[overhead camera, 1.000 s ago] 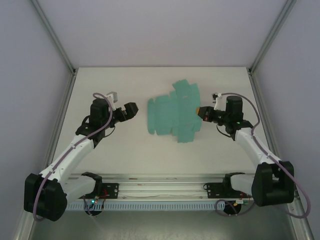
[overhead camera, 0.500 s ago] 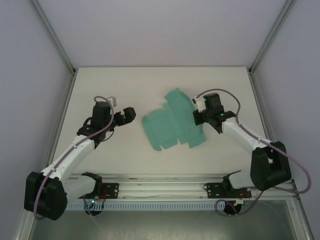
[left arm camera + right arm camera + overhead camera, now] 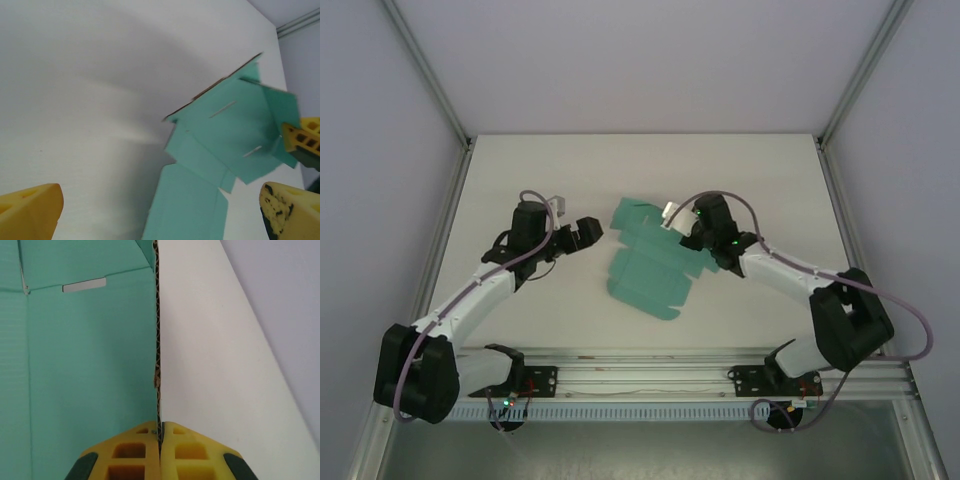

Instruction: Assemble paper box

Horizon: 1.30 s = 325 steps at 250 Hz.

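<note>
The right claw is seen closed on the edge of the paper box. Its two yellow fingers are pressed together with the thin corrugated rim of the card caught between them. From the wrist camera the teal card is seen running away from the claw on one side, creased and cut with a narrow slot, while the white counter is seen on the other side.

From above, the right claw is found at the far right part of the paper box. The box is a flat die-cut sheet with flaps, spread out around the middle of the counter. One flap is pointed toward the far edge and another toward the near edge.

The left claw is held just beside the sheet, on the side toward the counter's left edge, and is not touching it. Its jaws are spread wide apart with nothing between them. In the left wrist view the left claw is directed across the bare counter at the sheet. Two thin slits are seen in one panel, a brown raw edge is shown along the sheet's far rim, and a shadow is cast beneath it. A finger of the right claw is seen at the sheet's right side.
</note>
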Available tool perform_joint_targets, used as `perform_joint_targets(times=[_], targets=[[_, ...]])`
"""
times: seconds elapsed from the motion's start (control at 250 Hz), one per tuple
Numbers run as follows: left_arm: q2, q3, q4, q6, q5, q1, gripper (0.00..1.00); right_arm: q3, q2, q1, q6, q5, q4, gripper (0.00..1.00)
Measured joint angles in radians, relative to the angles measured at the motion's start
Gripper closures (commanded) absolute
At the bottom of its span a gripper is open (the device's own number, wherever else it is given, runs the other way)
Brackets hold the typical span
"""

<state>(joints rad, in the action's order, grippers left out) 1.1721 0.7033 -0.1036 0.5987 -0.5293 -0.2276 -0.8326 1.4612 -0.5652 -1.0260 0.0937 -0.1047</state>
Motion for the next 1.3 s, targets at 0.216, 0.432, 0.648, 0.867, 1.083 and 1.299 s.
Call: perform_joint_targets(times=[0.216, 0.432, 0.648, 0.867, 1.083, 1.299], targets=[[0.033, 0.082, 0.027, 0.036, -0.063, -0.002, 0.00, 0.073, 0.076, -0.123, -0.217, -0.136, -0.206, 1.00], [0.111, 0.150, 0.080, 0.074, -0.132, -0.022, 0.00, 0.091, 0.079, -0.182, -0.310, -0.200, -0.354, 1.00], [0.222, 0.242, 0.095, 0.085, -0.161, -0.083, 0.10, 0.094, 0.091, -0.193, -0.353, -0.229, -0.455, 1.00], [0.306, 0.291, 0.093, 0.085, -0.163, -0.106, 0.28, 0.096, 0.107, -0.196, -0.360, -0.237, -0.478, 1.00], [0.358, 0.291, 0.093, 0.093, -0.162, -0.114, 0.30, 0.096, 0.107, -0.198, -0.359, -0.237, -0.481, 1.00], [0.383, 0.290, 0.143, 0.145, -0.164, -0.127, 0.43, 0.105, 0.107, -0.200, -0.359, -0.232, -0.487, 1.00]])
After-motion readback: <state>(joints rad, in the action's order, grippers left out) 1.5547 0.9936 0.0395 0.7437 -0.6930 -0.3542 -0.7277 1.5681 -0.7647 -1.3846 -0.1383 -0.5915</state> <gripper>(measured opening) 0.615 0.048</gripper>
